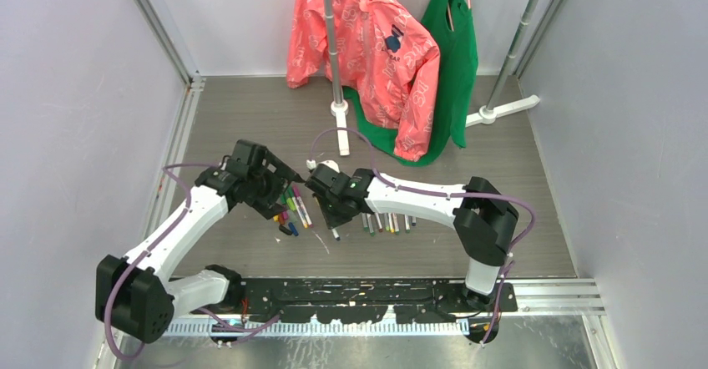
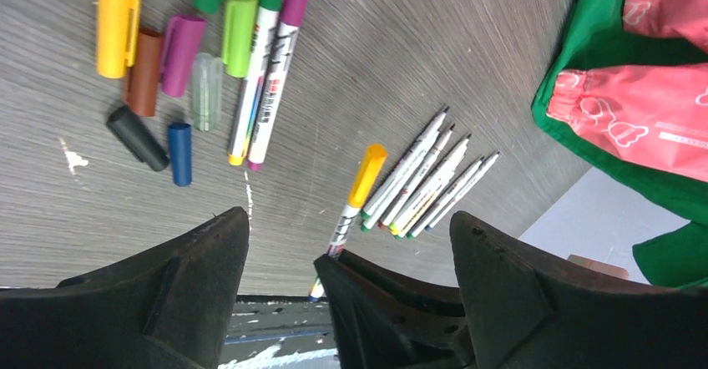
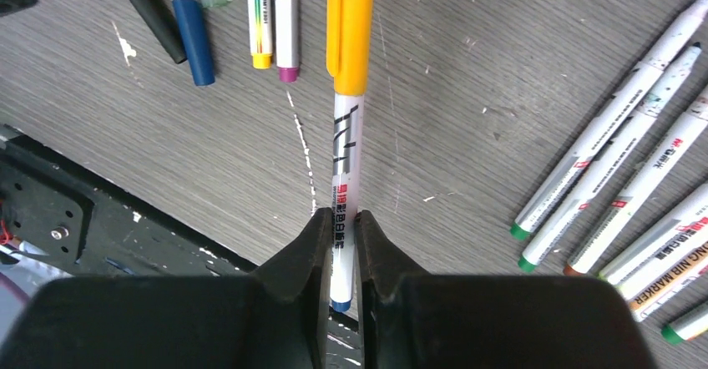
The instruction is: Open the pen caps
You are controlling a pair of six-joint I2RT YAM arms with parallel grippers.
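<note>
My right gripper [image 3: 340, 219] is shut on the whitish barrel of a pen [image 3: 345, 160] that still wears its yellow cap [image 3: 351, 18], held just above the table. This pen also shows in the left wrist view [image 2: 361, 187]. My left gripper [image 2: 351, 235] is open and empty, just left of the right gripper [image 1: 334, 217] and over the loose pen caps [image 2: 159, 77]: yellow, brown, purple, green, clear, black and blue. Two capped pens [image 2: 267, 77] lie beside them. A row of several uncapped pens [image 2: 434, 181] lies to the right, also in the right wrist view [image 3: 634, 185].
A pink jacket [image 1: 380, 52] and a green garment [image 1: 455, 60] hang on a white stand [image 1: 338, 110] at the back. A second stand foot [image 1: 501, 110] is at the back right. The black base plate [image 1: 367, 294] runs along the near table edge. Walls close both sides.
</note>
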